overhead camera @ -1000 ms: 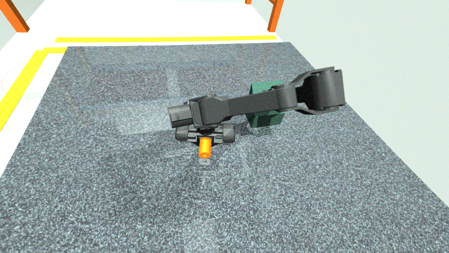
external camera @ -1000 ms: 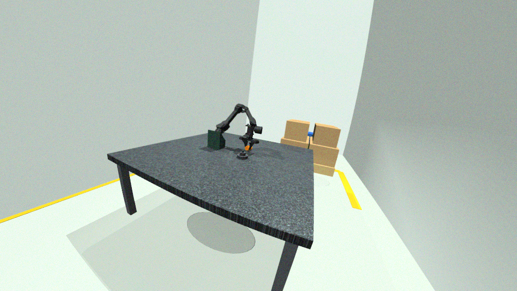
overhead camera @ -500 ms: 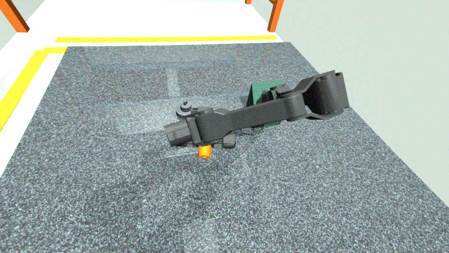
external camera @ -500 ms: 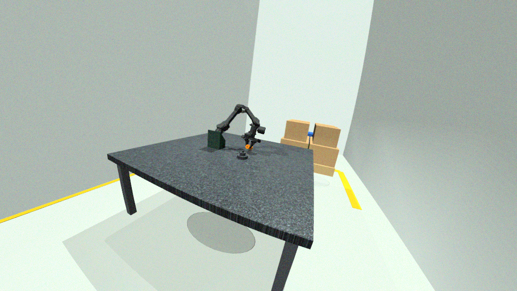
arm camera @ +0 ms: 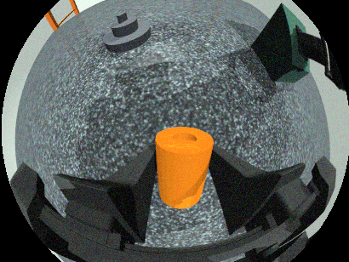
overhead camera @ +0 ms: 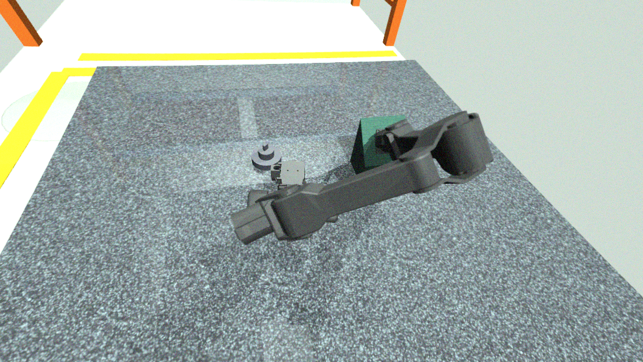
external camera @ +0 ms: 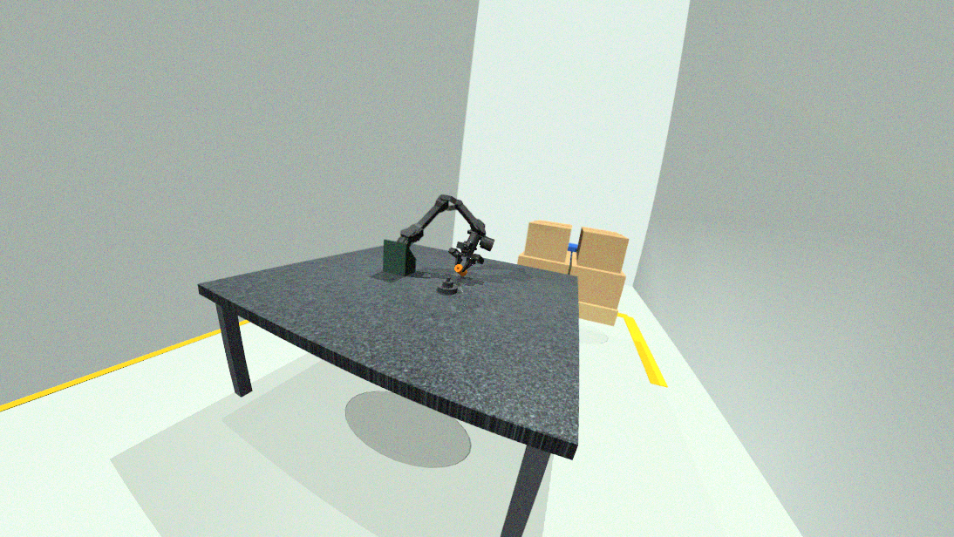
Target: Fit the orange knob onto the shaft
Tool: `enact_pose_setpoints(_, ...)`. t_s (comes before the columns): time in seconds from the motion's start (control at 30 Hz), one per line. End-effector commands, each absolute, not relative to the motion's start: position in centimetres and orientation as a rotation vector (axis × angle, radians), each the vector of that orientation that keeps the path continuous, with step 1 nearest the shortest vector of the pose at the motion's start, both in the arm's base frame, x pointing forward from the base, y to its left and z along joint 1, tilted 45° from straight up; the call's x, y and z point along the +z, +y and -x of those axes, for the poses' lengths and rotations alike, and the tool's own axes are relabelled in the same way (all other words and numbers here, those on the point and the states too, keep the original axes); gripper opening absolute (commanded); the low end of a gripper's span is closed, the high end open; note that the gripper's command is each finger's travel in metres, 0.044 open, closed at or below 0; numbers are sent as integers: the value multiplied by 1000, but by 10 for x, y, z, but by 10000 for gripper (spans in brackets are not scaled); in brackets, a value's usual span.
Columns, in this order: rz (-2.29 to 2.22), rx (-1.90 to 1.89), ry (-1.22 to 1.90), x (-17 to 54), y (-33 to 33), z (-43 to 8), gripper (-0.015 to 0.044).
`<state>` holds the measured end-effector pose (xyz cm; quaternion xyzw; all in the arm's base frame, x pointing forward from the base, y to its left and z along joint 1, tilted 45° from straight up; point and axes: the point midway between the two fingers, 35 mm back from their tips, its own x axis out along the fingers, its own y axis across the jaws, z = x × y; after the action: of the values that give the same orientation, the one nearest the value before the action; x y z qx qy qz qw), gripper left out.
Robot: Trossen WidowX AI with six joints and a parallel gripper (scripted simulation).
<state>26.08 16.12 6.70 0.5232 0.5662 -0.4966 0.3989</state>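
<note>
The orange knob [external camera: 458,268] [arm camera: 180,179] is a cylinder with a hole in its end face. My gripper [arm camera: 182,148] is shut on the knob, one dark finger on each side, and holds it tilted above the table. In the top view the arm hides the knob. The dark round pedestal [overhead camera: 266,165] [external camera: 446,289] [arm camera: 128,42] stands on the table with its stepped top and short shaft [overhead camera: 265,146] [external camera: 447,280] [arm camera: 122,17] bare. The knob is apart from the pedestal. The hole's flat side cannot be made out clearly.
A green block [overhead camera: 367,153] [external camera: 398,258] [arm camera: 278,47] stands by the arm's base. The dark arm [overhead camera: 364,191] [external camera: 426,220] reaches over the speckled table [overhead camera: 180,270] [external camera: 373,320]. Cardboard boxes [external camera: 549,240] stand beyond the table.
</note>
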Motion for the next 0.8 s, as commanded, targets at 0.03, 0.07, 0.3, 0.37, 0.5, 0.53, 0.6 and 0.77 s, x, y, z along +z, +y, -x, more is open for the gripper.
enact_pose_setpoints(0.03,-1258,-1302,1371,71,164,-262,179)
enact_pose_setpoints(0.07,-1244,-1310,1359,72,165,-262,179)
enact_pose_setpoints(0.3,-1146,-1362,1275,78,170,-263,179)
enact_pose_setpoints(0.37,-1118,-1376,1250,80,172,-263,179)
enact_pose_setpoints(0.5,-1062,-1403,1201,83,175,-264,179)
enact_pose_setpoints(0.53,-1048,-1409,1189,84,176,-264,179)
enact_pose_setpoints(0.6,-1020,-1422,1164,85,178,-264,179)
enact_pose_setpoints(0.77,-949,-1452,1102,88,183,-265,179)
